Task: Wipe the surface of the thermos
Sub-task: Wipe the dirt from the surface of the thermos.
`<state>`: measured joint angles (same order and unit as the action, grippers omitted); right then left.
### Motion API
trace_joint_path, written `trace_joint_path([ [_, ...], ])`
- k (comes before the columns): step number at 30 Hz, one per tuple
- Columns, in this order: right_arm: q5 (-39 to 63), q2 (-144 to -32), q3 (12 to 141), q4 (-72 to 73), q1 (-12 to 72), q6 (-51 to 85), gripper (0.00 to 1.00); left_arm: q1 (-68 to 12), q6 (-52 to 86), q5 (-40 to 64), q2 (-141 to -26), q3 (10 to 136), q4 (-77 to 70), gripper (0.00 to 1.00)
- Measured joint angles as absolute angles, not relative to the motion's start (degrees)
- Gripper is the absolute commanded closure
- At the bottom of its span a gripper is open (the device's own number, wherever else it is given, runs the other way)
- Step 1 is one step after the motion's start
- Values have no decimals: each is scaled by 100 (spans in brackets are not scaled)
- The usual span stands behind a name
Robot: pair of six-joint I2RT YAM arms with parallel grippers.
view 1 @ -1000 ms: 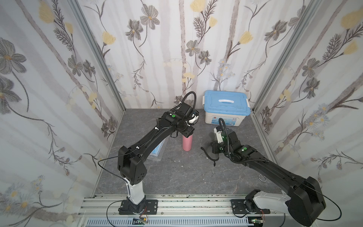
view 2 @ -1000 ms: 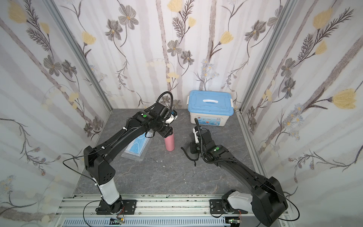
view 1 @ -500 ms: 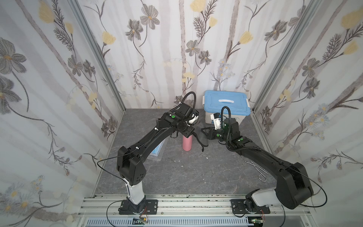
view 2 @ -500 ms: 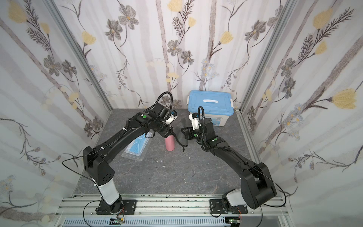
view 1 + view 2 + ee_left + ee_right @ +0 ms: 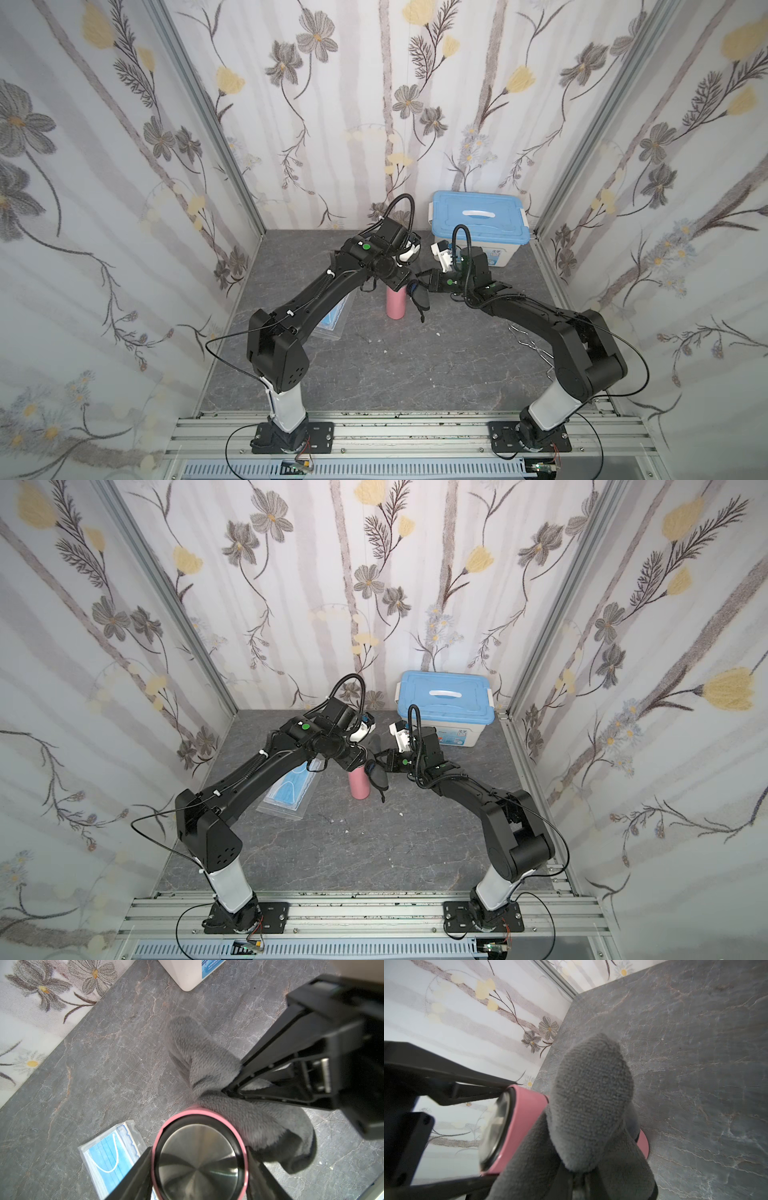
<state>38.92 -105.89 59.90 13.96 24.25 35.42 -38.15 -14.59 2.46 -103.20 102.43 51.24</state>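
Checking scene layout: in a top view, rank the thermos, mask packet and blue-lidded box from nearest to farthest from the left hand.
1. Thermos: gripped by the left hand.
2. Mask packet: under the left arm.
3. Blue-lidded box: back right corner.

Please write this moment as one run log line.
left claw: shut on slim pink thermos | right claw: shut on grey fuzzy cloth | cloth touching thermos side

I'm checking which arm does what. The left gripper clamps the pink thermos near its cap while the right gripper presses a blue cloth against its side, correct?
Not quite: the cloth is grey, not blue, as the left wrist view shows. The left gripper clamps the pink thermos near its cap, and the right gripper presses the cloth against its side.
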Motion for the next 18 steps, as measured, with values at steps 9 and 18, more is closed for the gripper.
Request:
trace_joint_path([
  [9, 4248, -11983, 6471, 991, 2410, 3498, 100, -3813, -1457, 257, -10302, 10210, 5120, 67],
  [18, 4355, -12331, 6508, 740, 2414, 3441, 100, -3813, -1455, 257, -10221, 10075, 5050, 68],
])
